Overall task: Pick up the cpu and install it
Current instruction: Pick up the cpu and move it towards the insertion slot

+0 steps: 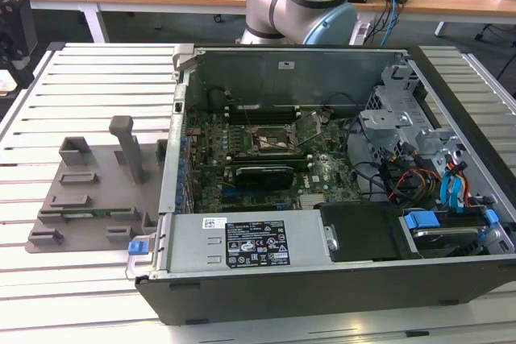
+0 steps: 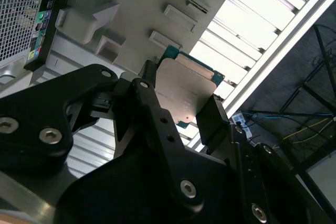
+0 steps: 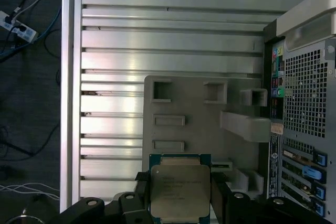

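Holds the cpu (image 3: 180, 190) flat between fingers (image 2: 212, 121) of the gripper (image 2: 184, 106), closed to its width, above the grey fixture plate (image 3: 199, 129). Keep it level and evenly squeezed to avoid slipping.

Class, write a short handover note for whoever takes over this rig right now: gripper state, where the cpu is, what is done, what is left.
Gripper: jaws shut on the cpu, one on each side.
Cpu: held above the grey fixture tray, beside the open computer case.
Done: pick-up.
Left: install; the cpu is not in the motherboard socket.
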Controlling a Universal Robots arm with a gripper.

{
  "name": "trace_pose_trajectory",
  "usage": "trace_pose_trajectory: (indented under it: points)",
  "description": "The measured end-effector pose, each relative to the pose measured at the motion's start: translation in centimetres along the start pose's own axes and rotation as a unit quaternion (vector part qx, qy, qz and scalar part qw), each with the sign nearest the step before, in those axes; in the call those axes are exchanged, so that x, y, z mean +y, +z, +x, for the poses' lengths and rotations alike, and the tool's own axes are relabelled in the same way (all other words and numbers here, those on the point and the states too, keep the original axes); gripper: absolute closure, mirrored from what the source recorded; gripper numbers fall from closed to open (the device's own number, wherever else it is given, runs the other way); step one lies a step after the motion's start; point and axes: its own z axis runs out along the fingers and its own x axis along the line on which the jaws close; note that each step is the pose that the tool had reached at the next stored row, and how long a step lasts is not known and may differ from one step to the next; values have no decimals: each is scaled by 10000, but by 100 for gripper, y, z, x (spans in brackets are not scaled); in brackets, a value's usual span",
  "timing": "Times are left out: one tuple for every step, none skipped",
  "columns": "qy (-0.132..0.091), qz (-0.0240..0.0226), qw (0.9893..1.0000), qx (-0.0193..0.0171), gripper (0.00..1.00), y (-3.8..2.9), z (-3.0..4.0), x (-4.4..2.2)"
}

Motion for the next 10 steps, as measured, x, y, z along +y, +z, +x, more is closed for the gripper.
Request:
trace_pose_trajectory:
  points:
    - [-1,1,10000,1,45,-1,-6,0]
    - [-1,0,10000,0,45,1,-28,-1]
    - [-1,1,10000,0,45,1,-59,-2]
    - [0,2,10000,0,45,3,-104,-2]
    - [0,2,10000,0,45,4,-128,-3]
    - [0,2,10000,0,45,4,-142,-3]
    - [0,3,10000,0,45,5,-166,-4]
    - [0,3,10000,0,45,5,-186,-4]
    - [0,3,10000,0,45,5,-206,-5]
    - [0,3,10000,0,45,7,-239,-6]
